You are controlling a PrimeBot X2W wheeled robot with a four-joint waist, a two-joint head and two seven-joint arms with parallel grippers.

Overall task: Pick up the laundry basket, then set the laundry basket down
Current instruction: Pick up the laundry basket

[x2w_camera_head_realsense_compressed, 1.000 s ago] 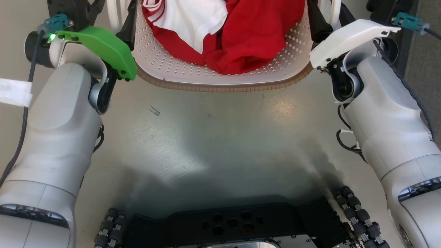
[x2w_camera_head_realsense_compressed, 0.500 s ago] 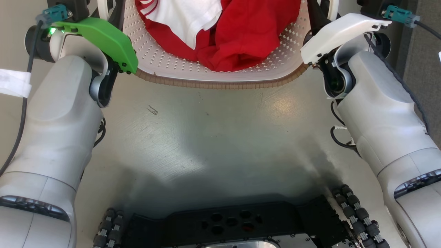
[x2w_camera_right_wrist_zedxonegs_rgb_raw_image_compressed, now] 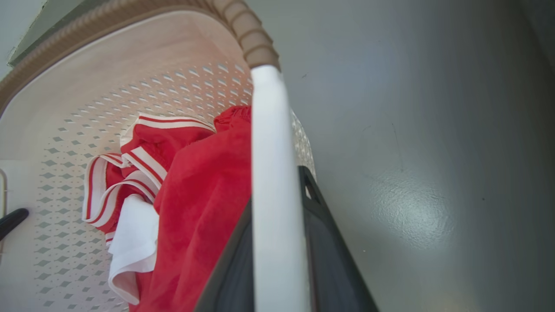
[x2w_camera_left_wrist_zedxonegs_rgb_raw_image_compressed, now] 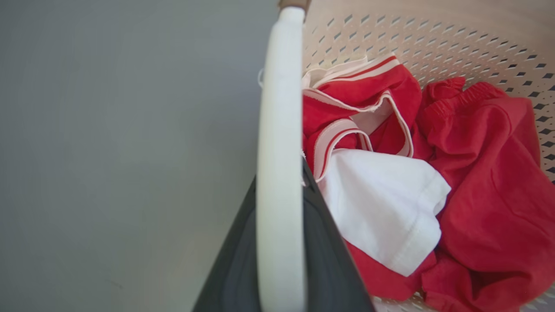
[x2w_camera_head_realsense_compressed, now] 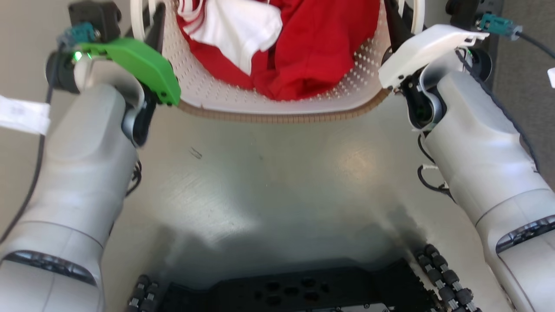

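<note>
The laundry basket (x2w_camera_head_realsense_compressed: 277, 118), cream-white and perforated with a brown woven-look rim, hangs between my two arms at the top of the head view. Red clothes (x2w_camera_head_realsense_compressed: 321, 47) and a white garment (x2w_camera_head_realsense_compressed: 243, 30) lie inside it. My left gripper (x2w_camera_head_realsense_compressed: 154, 21), beyond its green wrist cover, is shut on the basket's left white loop handle (x2w_camera_left_wrist_zedxonegs_rgb_raw_image_compressed: 279, 130); a dark finger shows behind that handle. My right gripper (x2w_camera_head_realsense_compressed: 396, 21) is shut on the right loop handle (x2w_camera_right_wrist_zedxonegs_rgb_raw_image_compressed: 271, 151), with dark fingers on either side of it. The basket's wall (x2w_camera_right_wrist_zedxonegs_rgb_raw_image_compressed: 130, 108) curves away to the left.
Glossy grey floor (x2w_camera_head_realsense_compressed: 277, 182) lies under the basket. My black wheeled base (x2w_camera_head_realsense_compressed: 295, 290) fills the bottom edge. A darker carpet strip (x2w_camera_head_realsense_compressed: 529, 95) runs along the right. A white paper tag (x2w_camera_head_realsense_compressed: 21, 115) hangs on the cable by my left forearm.
The whole head picture has slid down a little, so the camera moved. Both grippers have shut on the handles, and arms and basket keep their places relative to each other.
</note>
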